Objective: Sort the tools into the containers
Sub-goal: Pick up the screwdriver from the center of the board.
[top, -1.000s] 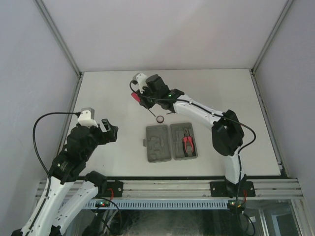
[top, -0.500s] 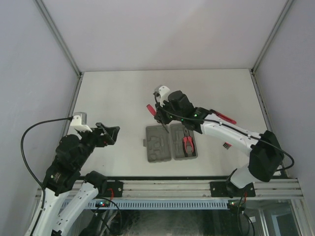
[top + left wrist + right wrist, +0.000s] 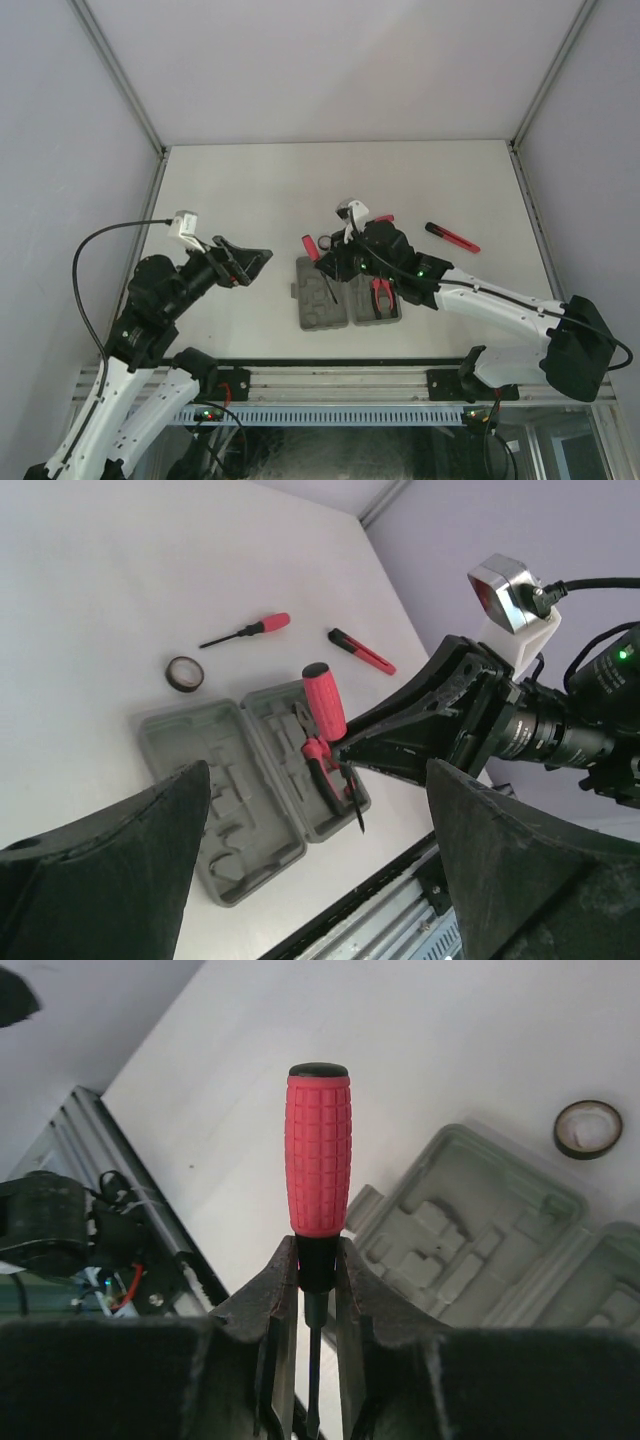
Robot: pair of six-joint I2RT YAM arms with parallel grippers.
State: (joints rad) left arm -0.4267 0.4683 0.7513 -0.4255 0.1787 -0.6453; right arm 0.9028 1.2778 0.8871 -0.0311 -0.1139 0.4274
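Note:
The grey case (image 3: 322,293) lies open at the table's near middle, also seen in the left wrist view (image 3: 225,815) and under my right wrist (image 3: 470,1250). Red-handled pliers (image 3: 381,292) (image 3: 322,768) rest in its right half. My right gripper (image 3: 330,268) (image 3: 317,1260) is shut on the black neck of a red-handled screwdriver (image 3: 311,248) (image 3: 318,1150) (image 3: 325,698), held over the case's left half. My left gripper (image 3: 250,262) (image 3: 315,880) hangs open and holds nothing, left of the case. Beyond the case lie a black ring (image 3: 327,241) (image 3: 184,672) (image 3: 588,1128), a small screwdriver (image 3: 245,631) and a slim red-black stick tool (image 3: 452,237) (image 3: 362,652).
White walls and metal corner posts close in the table (image 3: 230,190) on three sides. The aluminium rail (image 3: 340,382) carrying both arm bases runs along the near edge. My right arm's forearm (image 3: 500,300) stretches over the table to the right of the case.
My right gripper has carried the red-handled screwdriver from the far middle towards the case. My left gripper has swung right, closer to the case.

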